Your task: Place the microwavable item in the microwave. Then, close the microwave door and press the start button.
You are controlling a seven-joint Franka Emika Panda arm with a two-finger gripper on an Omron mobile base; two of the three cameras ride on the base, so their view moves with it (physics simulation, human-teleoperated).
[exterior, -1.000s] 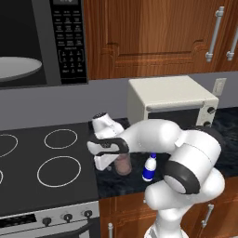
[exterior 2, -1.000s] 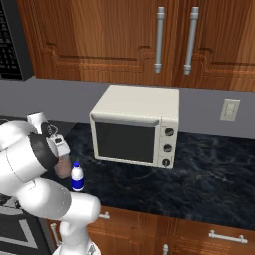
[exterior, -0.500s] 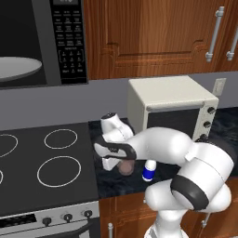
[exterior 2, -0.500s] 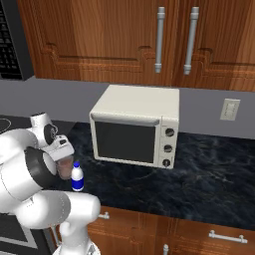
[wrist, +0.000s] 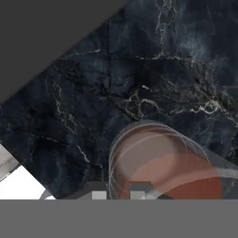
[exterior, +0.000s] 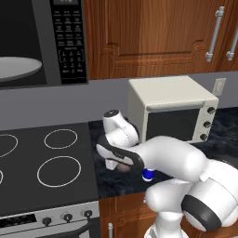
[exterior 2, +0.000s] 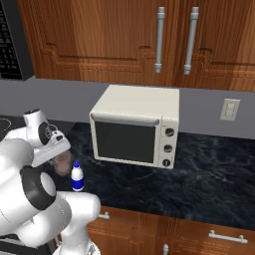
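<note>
So the gripper (wrist: 116,194) sits at the bottom middle of the hand view, right at the rim of the glass tumbler (wrist: 162,162), which fills the lower right of that frame with its pinkish-brown contents. One fingertip looks to be on the rim and the other just outside it, but honestly I can't tell if the fingers are apart or clamped, too little of them shows. In the left base view the hand (exterior: 118,160) hangs low at center frame over the dark marble counter (exterior: 218,144), and the tumbler (exterior: 123,166) peeks out just under it. The right base view has the tumbler (exterior 2: 62,163) at the left edge, tucked under the white wrist, standing upright on the counter.

Just beside it is a small white bottle (exterior 2: 76,177) with a blue label. The cream toaster oven (exterior 2: 135,130) sits near, toward frame center. The microwave (exterior: 44,42) is up in the upper left of the left base view, with its white turntable plate (exterior: 18,69) visible and keypad (exterior: 69,39) to its right. The black cooktop (exterior: 46,162) takes the lower left.
</note>
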